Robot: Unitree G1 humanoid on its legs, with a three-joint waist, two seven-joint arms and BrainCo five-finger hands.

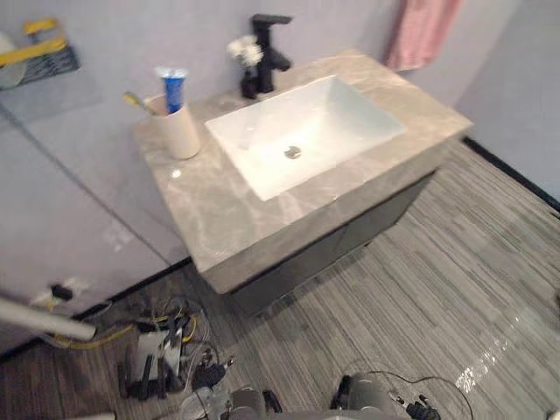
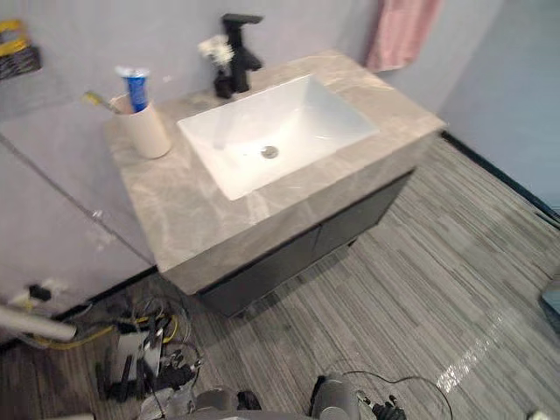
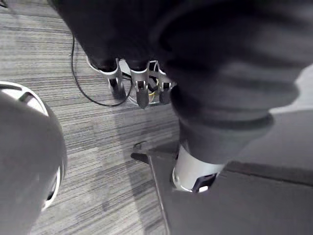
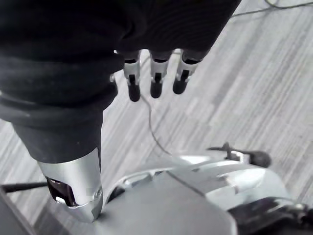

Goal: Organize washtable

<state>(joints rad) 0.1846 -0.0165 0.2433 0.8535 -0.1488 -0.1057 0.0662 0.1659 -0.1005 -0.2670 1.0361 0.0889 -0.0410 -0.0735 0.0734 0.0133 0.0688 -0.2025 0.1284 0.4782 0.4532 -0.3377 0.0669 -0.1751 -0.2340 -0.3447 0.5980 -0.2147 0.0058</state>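
Saw left hand (image 3: 141, 87) nearest, in its wrist view: hung over the grey striped floor (image 3: 98, 147), fingers straight with small gaps between them, thumb set apart, clamped on nothing. Found right hand (image 4: 155, 81) much the same in its own wrist view: fingers loose, side by side, slightly apart, thumb off to one side, holding nothing.

Located washtable (image 1: 219, 219) ahead in the head views: grey marble top set against the wall, dark cabinet front (image 1: 350, 236) under it. Noted white rectangular basin (image 1: 332, 122) sunk into the top, drain (image 1: 293, 151) near its middle. Logged black faucet (image 1: 267, 52) behind the basin at the wall edge, small white flower sprig (image 1: 247, 51) just beside it on the left. Found beige cup (image 1: 179, 129) upright at the top's rear left, near the basin's corner but apart from it. Saw in the cup a blue toothpaste tube (image 1: 172, 87) standing up and a yellowish toothbrush (image 1: 138, 101) leaning out to the left.

Spotted pink towel (image 1: 422, 31) hanging on the wall behind the top's right rear corner. Noted dark wall rack (image 1: 39, 54) with yellow items at far left. Found cable tangle (image 1: 162, 346) on the floor below the table's left end, white tube (image 1: 44, 319) lying near it by the wall.
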